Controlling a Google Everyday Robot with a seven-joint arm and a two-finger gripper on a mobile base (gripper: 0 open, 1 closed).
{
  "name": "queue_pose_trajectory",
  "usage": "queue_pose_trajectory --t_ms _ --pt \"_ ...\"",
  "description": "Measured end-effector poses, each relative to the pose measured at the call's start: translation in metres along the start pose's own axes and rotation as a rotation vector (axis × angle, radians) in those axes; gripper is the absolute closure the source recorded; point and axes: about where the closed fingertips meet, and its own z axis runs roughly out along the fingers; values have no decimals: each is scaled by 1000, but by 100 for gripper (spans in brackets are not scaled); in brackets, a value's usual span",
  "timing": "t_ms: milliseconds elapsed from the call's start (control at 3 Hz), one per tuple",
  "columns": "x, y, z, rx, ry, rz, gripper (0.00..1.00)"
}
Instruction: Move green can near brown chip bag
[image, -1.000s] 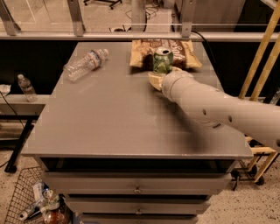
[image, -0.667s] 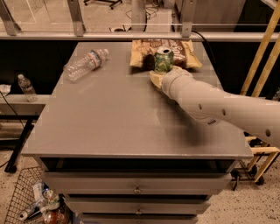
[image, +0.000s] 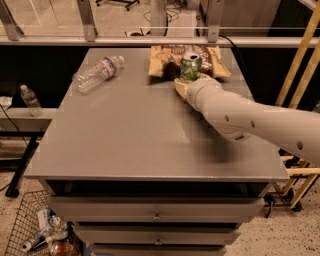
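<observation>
The green can (image: 190, 66) stands upright at the far side of the table, just in front of the brown chip bag (image: 165, 59). The bag lies flat at the table's back edge, and the can covers part of its middle. My gripper (image: 190, 82) is at the foot of the can, with a tan finger (image: 179, 86) showing on the can's left side and the other on its right. It is slightly open around the can's lower part, which it hides. My white arm (image: 240, 117) reaches in from the right.
A clear plastic water bottle (image: 97, 73) lies on its side at the back left of the grey table (image: 125, 145). Drawers sit under the table front. A metal rail runs behind the table. A wire basket (image: 30, 230) of bottles is on the floor at the lower left.
The can and gripper have shifted very slightly toward the bag; the arm has barely moved. The bottle and bag have not moved.
</observation>
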Motion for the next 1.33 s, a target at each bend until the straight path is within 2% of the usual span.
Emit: queue_pose_trajectory --t_ms 1000,1333 --pt "-6 3 -1 -3 -8 -2 12" --pt "-8 4 -1 -4 -10 -3 0"
